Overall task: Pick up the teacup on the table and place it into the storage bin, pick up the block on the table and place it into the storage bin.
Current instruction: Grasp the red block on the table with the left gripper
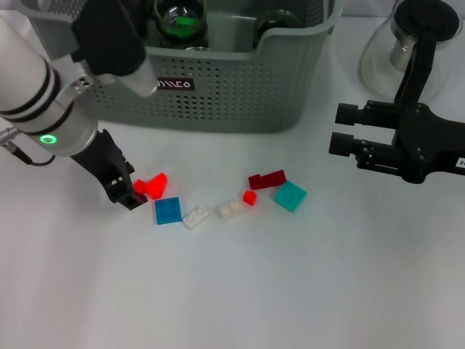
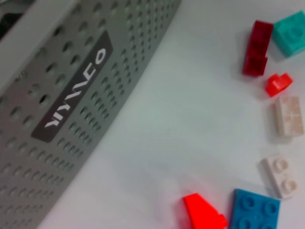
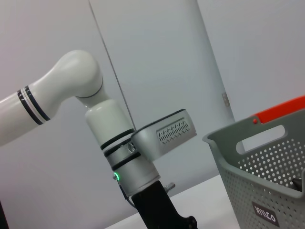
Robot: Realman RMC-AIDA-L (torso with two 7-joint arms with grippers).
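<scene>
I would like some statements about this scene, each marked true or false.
1. The left claw is down at the table beside the bright red block. True.
2. The blue block lies inside the storage bin. False: it lies on the table.
3. The right claw holds the glass teapot. False: it hovers empty, apart from it.
4. The teal block lies next to the dark red block. True.

Head view looks down; both wrist views share the storage bin label.

Storage bin top cut off; teapot half hidden behind right arm.
</scene>
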